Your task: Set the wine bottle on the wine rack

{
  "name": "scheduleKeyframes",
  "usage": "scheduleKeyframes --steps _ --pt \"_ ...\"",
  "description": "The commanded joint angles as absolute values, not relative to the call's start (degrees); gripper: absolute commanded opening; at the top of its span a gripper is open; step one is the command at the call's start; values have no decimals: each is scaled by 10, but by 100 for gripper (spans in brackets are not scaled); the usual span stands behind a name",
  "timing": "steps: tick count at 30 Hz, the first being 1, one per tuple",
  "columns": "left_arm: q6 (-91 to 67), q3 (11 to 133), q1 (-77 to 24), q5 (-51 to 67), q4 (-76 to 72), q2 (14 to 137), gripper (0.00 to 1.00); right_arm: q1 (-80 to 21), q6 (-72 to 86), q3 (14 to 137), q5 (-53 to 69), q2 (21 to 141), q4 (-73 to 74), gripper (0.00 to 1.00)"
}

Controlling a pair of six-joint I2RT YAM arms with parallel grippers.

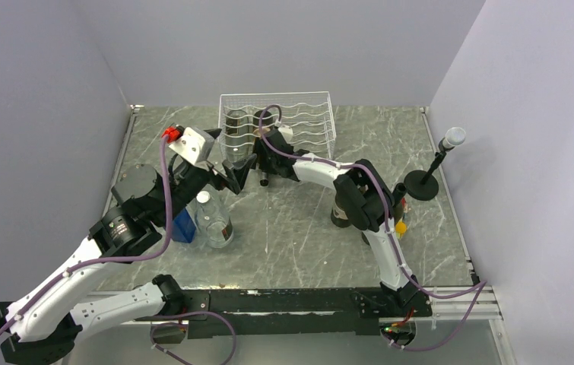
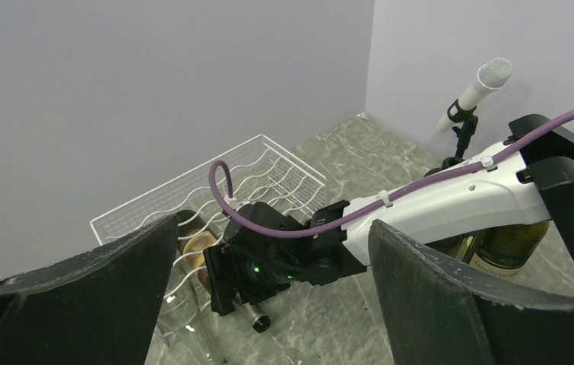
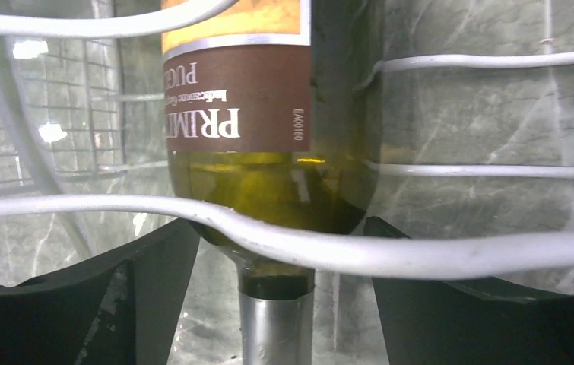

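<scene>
Wine bottle (image 3: 268,182) lies on its side in the wine rack (image 1: 306,122), in the second dip from the left, with its thin neck pointing out toward the arms. It has a brown and orange label, and a white wavy wire of the rack crosses in front of it, right where the bottle gets narrow. The rack sits at the back of the grey stone-look table (image 1: 299,243), close to the wall. A clear glass bottle (image 1: 236,120) lies in the dip just to the left. The right gripper (image 1: 265,150) is stretched out to the front of the rack. Its two black fingers (image 3: 116,296) sit one on each side of the silver neck, spread apart with a gap on both sides, so they do not touch the neck and hold nothing. The left gripper (image 1: 236,172) is near the front left corner of the rack, just beside the right one. Its fingers (image 2: 101,289) are spread very wide and there is nothing between them. A clear plastic bottle (image 1: 213,222) with a white cap stands on the table near the left arm, and a blue thing (image 1: 185,226) sits just beside it. Two more wine bottles stand upright on the table behind the right arm. A microphone (image 1: 451,139) on a small black stand is off to the right side, well apart from the rack.
</scene>
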State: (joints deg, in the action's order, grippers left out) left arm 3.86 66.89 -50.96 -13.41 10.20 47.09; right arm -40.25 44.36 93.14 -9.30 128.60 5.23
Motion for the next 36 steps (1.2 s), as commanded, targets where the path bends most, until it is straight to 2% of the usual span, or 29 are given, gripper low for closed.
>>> scheduleKeyframes --steps 1,11,17,27,33,36 --pt "44 686 -508 -131 86 461 99 -398 429 958 -134 1260 77 86" --pt "36 706 -508 -120 95 440 99 -426 389 941 -197 1170 140 94" --pt "31 716 -509 -111 99 423 99 -443 349 974 -226 1110 194 96" --pt "15 694 -508 -79 104 408 99 -447 234 1077 -285 985 400 96" --pt "4 681 -508 -61 107 422 99 -426 205 1075 -361 866 509 96" --pt "4 670 -509 -50 94 429 99 -399 215 1055 -362 814 551 96"
